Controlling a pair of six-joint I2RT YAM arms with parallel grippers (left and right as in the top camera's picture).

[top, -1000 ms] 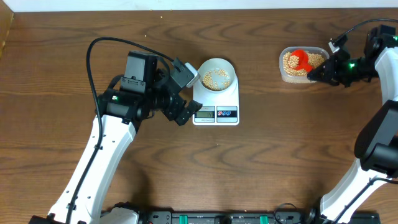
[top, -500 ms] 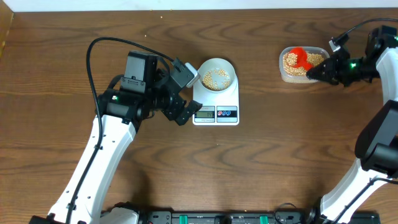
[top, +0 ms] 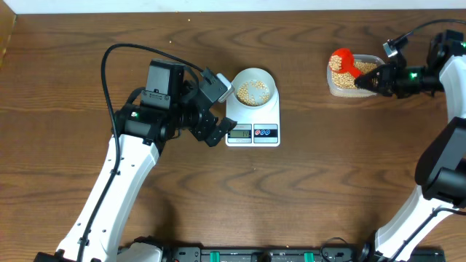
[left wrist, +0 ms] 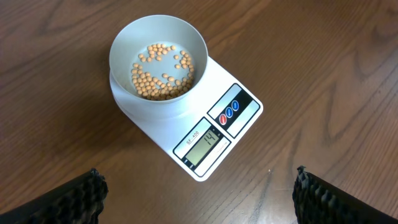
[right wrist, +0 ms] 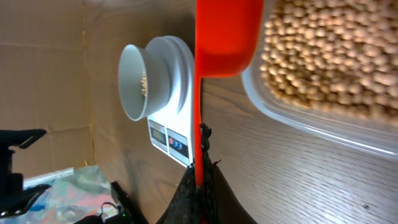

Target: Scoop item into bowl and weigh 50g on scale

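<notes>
The beans (left wrist: 163, 74) are small, round and tan-yellow, and we see them in three places, the bowl, the tub and the scoop. A thin loose layer lies on the bottom of the pale bowl (left wrist: 158, 109), and a much fuller heap fills the clear plastic tub (top: 342, 92) at the far right of the table (top: 306, 196). The bowl stands on the back part of the white scale (left wrist: 214, 78), whose grey display (left wrist: 205, 142) shows 14.

We count one bowl, one scale, one tub and one red scoop (top: 342, 58). The beans are too many to count, and the little coloured buttons beside the display are three in number.

The left hand (top: 217, 109) hangs just to the left of the scale with its fingers wide apart and holds nothing. In its own camera only the dark fingertips (left wrist: 71, 199) show, cut off at the bottom corners. The right hand (top: 366, 82) is clamped tightly on the handle of the scoop, and the cup of the scoop is over the far left corner of the tub. We can see that beans lie in the cup. In the right wrist view the tub is cut off by the frame and its beans are blurred
</notes>
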